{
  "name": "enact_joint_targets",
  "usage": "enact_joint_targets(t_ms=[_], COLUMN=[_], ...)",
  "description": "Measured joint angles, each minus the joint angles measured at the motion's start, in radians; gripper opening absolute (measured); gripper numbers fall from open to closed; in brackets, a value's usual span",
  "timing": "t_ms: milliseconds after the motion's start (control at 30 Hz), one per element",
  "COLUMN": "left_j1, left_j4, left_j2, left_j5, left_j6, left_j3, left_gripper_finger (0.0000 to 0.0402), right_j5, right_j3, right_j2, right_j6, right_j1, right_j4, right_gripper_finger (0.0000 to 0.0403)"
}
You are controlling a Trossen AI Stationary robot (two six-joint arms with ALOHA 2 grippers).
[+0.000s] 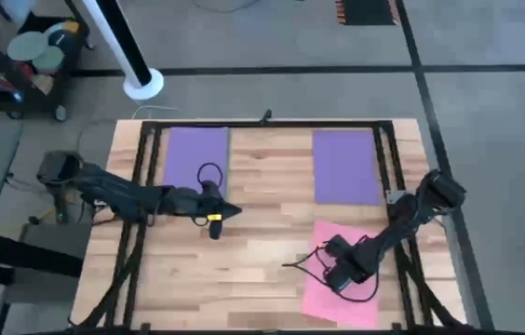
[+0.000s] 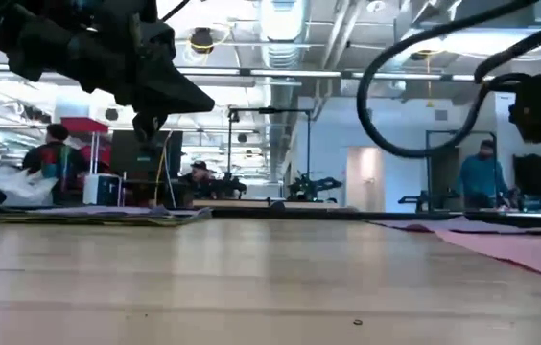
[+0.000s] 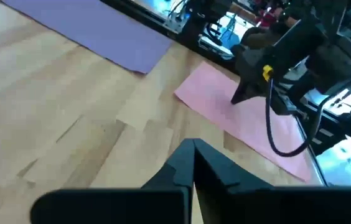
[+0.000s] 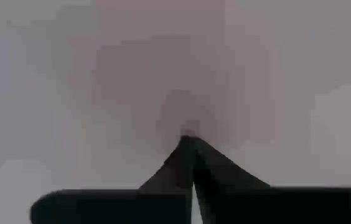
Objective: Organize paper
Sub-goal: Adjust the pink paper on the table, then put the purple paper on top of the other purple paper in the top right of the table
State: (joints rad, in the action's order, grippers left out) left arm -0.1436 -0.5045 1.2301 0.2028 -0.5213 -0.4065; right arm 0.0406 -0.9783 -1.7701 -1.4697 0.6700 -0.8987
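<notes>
Two purple sheets lie flat on the far half of the table, one on the left (image 1: 195, 158) and one on the right (image 1: 346, 166) (image 3: 94, 28). A pink sheet (image 1: 342, 279) (image 3: 250, 127) lies flat near the right front. My left gripper (image 1: 233, 212) (image 3: 193, 149) (image 2: 151, 120) is shut and hovers above bare wood at the table's middle, next to the left purple sheet. My right gripper (image 1: 332, 251) (image 4: 188, 138) is shut, with its tip down on the pink sheet. The edge of a yellow-green sheet shows under the left purple sheet. My right gripper touches the pink sheet's top face (image 4: 188, 118) with its shut fingertips (image 3: 238, 98). It comes slanting down from the table's right. The sheet lies flat on the table under it.
Black frame rails (image 1: 146, 186) run along the table's left, right and far sides. Loose cables loop from both arms (image 1: 208, 172) (image 1: 311, 265). A rolling cart (image 1: 30, 56) and a white pole base (image 1: 141, 84) stand on the floor beyond the far-left corner. People (image 2: 482, 177) stand in the room behind.
</notes>
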Motion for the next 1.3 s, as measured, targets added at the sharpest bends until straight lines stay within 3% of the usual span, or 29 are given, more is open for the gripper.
enact_joint_targets(t_ms=[200,500,633,800,1000,1300], left_j1=[0.0,0.0,-0.005,-0.037,-0.041,0.044], left_j4=[0.0,0.033,0.189,0.562,0.818,0.853], left_j2=[0.0,0.0,0.0,-0.001,-0.001,0.036], left_j5=[0.0,-0.056,-0.117,0.051,0.188,0.222], left_j6=[0.0,0.13,0.241,0.298,0.276,0.254], left_j3=[0.0,0.0,-0.031,-0.127,-0.222,-0.193], left_gripper_finger=[0.0,0.0,0.0,0.0,0.0006,0.008], right_j5=[0.002,0.009,0.028,0.08,0.136,0.175], right_j3=[0.002,-0.012,-0.041,-0.079,-0.114,-0.119], right_j2=[-0.002,-0.005,-0.005,-0.005,-0.005,-0.004], right_j6=[0.166,0.183,0.189,0.196,0.2,0.223], right_j1=[-0.018,-0.022,-0.023,-0.024,-0.025,-0.025], right_j4=[-0.04,-0.074,-0.095,-0.127,-0.168,-0.167], right_gripper_finger=[0.0,0.0,0.0,0.0,0.0,0.0])
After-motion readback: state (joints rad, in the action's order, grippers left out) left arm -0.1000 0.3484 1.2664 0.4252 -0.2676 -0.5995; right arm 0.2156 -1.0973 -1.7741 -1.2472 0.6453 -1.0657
